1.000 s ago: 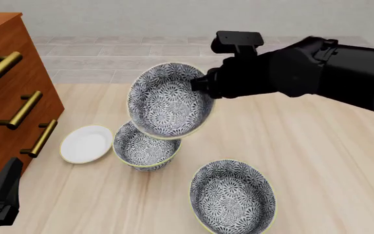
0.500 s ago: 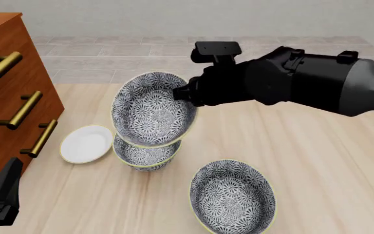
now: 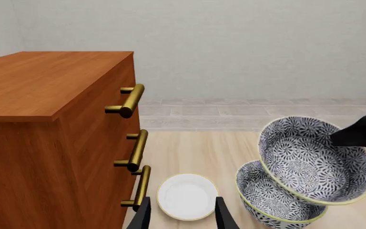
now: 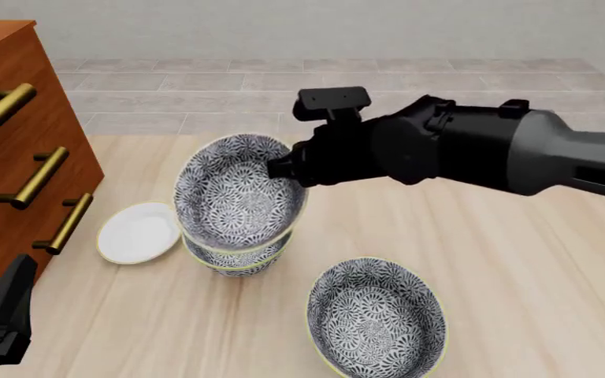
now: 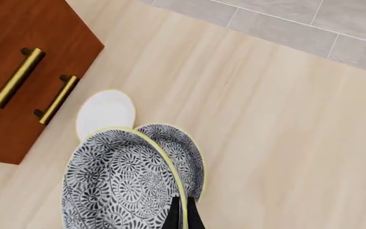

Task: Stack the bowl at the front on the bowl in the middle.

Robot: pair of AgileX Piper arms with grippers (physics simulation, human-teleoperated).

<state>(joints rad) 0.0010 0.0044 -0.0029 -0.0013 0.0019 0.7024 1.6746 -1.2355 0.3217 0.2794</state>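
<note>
My right gripper (image 4: 280,167) is shut on the rim of the bowl at the front (image 4: 234,193), a deep navy-and-white floral bowl with a pale yellow-green rim. It hangs tilted, just above the bowl in the middle (image 4: 234,260), whose rim it partly hides. In the right wrist view the fingertips (image 5: 181,214) pinch the held bowl (image 5: 119,186) over the lower bowl (image 5: 183,152). The left wrist view shows the tilted bowl (image 3: 310,162) over the lower one (image 3: 266,200). My left gripper (image 3: 181,214) is open and holds nothing, low at the near left (image 4: 3,315).
A third floral bowl (image 4: 376,319) sits nearest the camera, to the right. A small white dish (image 4: 139,232) lies left of the stack. A wooden dresser (image 4: 9,157) with brass handles stands along the left side. Grey tiled floor lies beyond the table's far edge.
The right arm has carried the held bowl left and down, from above and behind the middle bowl to just over it. The left arm has not moved.
</note>
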